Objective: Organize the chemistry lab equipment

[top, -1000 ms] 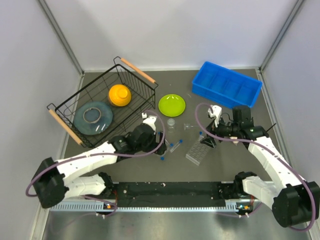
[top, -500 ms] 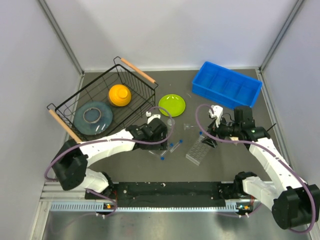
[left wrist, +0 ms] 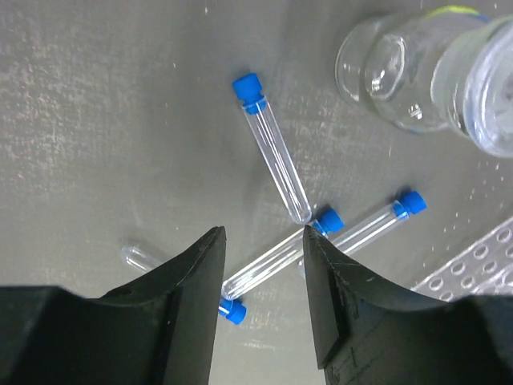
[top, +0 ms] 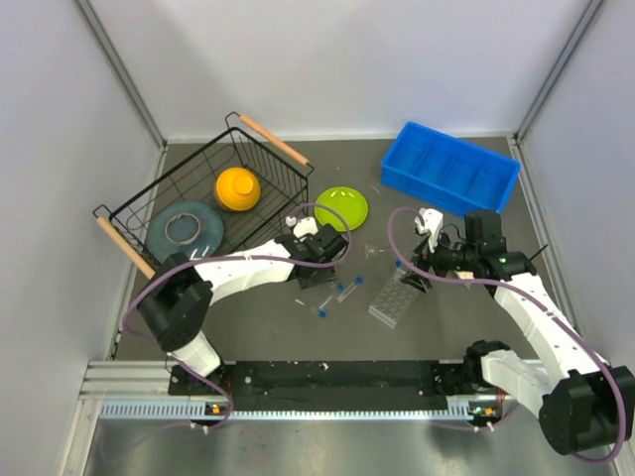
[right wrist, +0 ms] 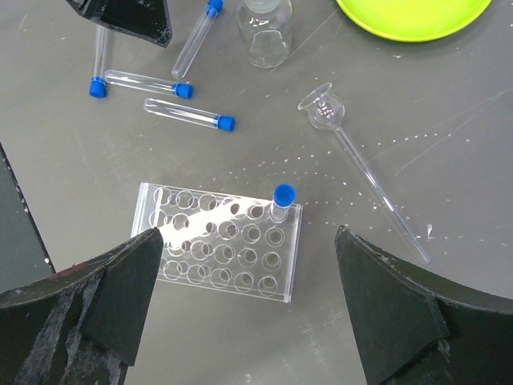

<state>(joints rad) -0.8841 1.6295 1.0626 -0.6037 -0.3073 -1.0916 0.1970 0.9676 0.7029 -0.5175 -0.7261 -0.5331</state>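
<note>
Half-open, empty left gripper (left wrist: 262, 237) straddles a blue-capped tube (left wrist: 268, 261) lying 7-to-1 o'clock (cap at 1); right gripper (right wrist: 246, 239) gapes empty; neighbouring tube (left wrist: 140, 258) half-hidden.

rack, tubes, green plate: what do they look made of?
rack: clear and glossy, a see-through slab with rows of holes and bright edges; probably acrylic or a similar plastic.
tubes: transparent, shiny walls; glass or plastic, cannot tell. The blue caps are opaque and look like moulded plastic.
green plate: opaque lime, smooth, with a soft sheen; likely plastic.
</note>
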